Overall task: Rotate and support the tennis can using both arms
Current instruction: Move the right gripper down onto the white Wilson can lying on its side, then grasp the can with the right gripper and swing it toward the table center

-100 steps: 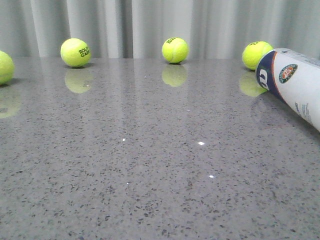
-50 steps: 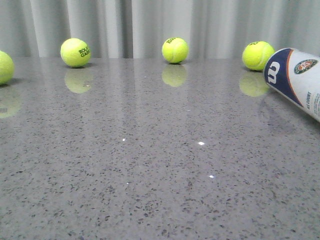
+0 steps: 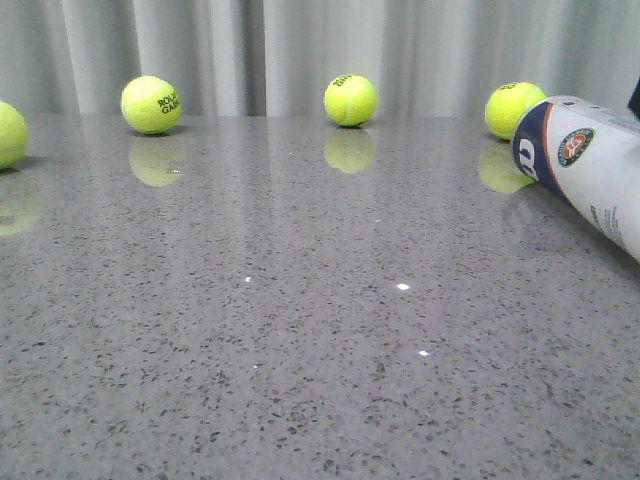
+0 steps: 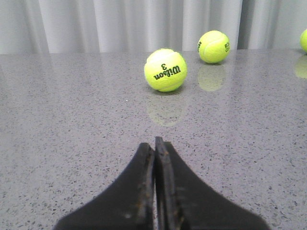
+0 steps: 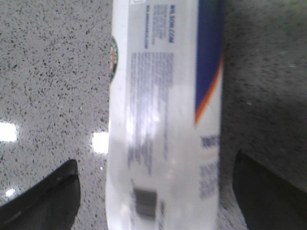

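Lying tilted near the right edge of the speckled grey stone bench [image 3: 300,330], the long white tennis can [image 3: 585,165] with its navy, orange-edged section points its navy end toward the far edge, close to a yellow-green tennis ball [image 3: 513,109]. The right tool [image 5: 153,191] straddles the can, its black fingers [image 5: 45,201] spread wide on either side without touching it. The left tool [image 4: 154,143] hovers low, its jaws pressed together and empty, facing a yellow-green Wilson ball [image 4: 165,70].
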### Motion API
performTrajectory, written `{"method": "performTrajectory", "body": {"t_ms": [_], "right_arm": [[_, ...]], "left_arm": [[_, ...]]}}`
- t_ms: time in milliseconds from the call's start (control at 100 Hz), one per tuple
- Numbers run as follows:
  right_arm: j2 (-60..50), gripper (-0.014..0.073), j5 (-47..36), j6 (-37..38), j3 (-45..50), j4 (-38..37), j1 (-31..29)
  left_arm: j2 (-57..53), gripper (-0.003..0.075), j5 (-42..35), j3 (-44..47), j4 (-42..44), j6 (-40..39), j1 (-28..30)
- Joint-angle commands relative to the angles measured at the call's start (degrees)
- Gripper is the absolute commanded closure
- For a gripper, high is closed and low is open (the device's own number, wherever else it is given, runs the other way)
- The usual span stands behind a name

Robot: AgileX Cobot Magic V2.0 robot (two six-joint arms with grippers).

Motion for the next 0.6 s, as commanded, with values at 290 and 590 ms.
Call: {"method": "performTrajectory", "body": {"t_ms": [290, 590], "right_arm": [[8.2, 0.0061, -1.8, -0.5, -2.8, 2.5, 0.2], [8.2, 0.0395, 4.3, -5.6, -9.5, 2.5, 1.4]], "left_arm": [[-1.9, 0.0741, -4.6, 2.7, -0.4, -0.5, 0.0], [-1.9, 0.0741, -4.6, 2.7, -0.4, -0.5, 0.0]]}}
